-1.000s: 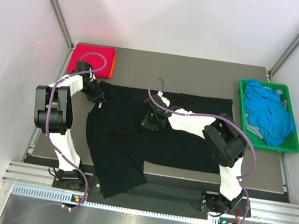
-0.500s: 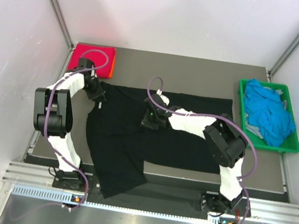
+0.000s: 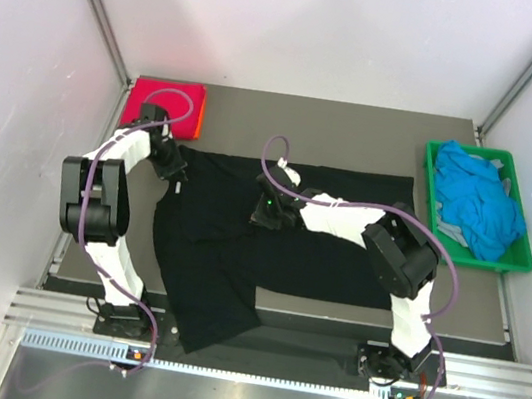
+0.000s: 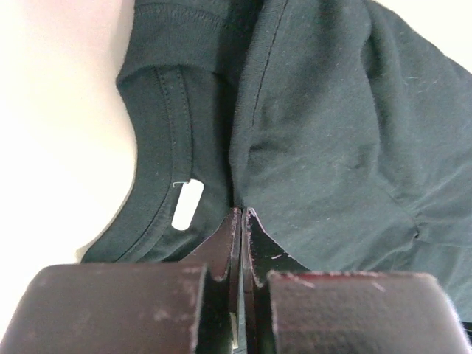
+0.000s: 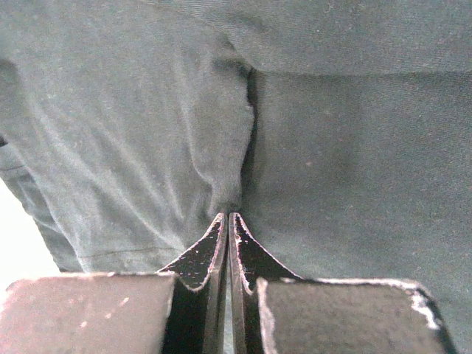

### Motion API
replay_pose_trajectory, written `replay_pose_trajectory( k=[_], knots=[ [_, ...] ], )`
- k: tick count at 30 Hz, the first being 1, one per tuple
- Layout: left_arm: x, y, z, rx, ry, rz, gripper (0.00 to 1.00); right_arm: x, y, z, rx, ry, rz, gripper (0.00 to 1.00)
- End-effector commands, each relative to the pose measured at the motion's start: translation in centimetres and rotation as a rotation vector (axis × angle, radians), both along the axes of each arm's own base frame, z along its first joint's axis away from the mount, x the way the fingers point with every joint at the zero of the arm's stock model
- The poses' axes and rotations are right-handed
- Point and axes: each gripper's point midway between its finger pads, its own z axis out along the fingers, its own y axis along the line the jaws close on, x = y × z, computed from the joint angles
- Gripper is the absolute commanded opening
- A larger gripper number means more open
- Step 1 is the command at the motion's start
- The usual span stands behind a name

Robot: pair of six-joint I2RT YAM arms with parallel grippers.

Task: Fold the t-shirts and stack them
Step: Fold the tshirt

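A large black t-shirt point(image 3: 288, 254) lies spread over the table, its lower left part hanging past the near edge. My left gripper point(image 3: 175, 171) is at its far left corner. In the left wrist view the left gripper point(image 4: 241, 212) is shut, pinching a fold of the black t-shirt point(image 4: 346, 125) beside the collar and its white neck label point(image 4: 186, 204). My right gripper point(image 3: 265, 216) rests mid-shirt. In the right wrist view the right gripper point(image 5: 228, 216) is shut on a pucker of the black cloth point(image 5: 346, 147). A folded magenta-red t-shirt point(image 3: 163, 104) lies at the far left.
An orange edge point(image 3: 199, 129) shows under the folded red shirt. A green crate point(image 3: 479, 262) at the right holds crumpled bright blue t-shirts point(image 3: 476, 201). White walls enclose the table on three sides; a metal rail runs along the near edge.
The left gripper's jaws have stayed shut on the shirt by the collar and risen slightly. The right arm has not moved.
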Motion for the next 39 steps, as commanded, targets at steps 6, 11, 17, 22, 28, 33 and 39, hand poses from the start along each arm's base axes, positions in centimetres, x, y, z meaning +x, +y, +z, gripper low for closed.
replay_pose_trajectory(
  k=[6, 11, 17, 22, 28, 33, 39],
  knots=[
    [-1.8, 0.4, 2.2, 0.074, 0.009, 0.059, 0.0, 0.2, 0.8, 5.3, 0.075, -0.125, 0.022, 0.0],
    [-3.5, 0.3, 1.9, 0.099, 0.037, 0.083, 0.0, 0.0, 0.8, 5.2, 0.079, -0.12, 0.028, 0.0],
    [-4.7, 0.5, 0.5, 0.115, 0.084, 0.093, 0.0, -0.1, 0.4, 5.1, 0.077, -0.125, 0.026, 0.0],
    [-4.9, 0.7, -0.7, 0.123, 0.109, 0.098, 0.0, -0.2, -0.1, 5.1, 0.072, -0.128, 0.02, 0.0],
    [-4.6, 0.3, -1.1, 0.102, 0.113, 0.094, 0.0, -0.2, -0.4, 5.0, 0.076, -0.131, 0.026, 0.0],
    [-4.7, 0.0, -0.8, 0.09, 0.115, 0.077, 0.09, -0.4, 0.0, 5.1, 0.092, -0.141, 0.074, 0.0],
    [-2.8, 2.3, 1.9, 0.199, 0.075, 0.109, 0.31, -1.0, 0.1, 4.5, 0.084, -0.135, 0.122, 0.0]
  ],
)
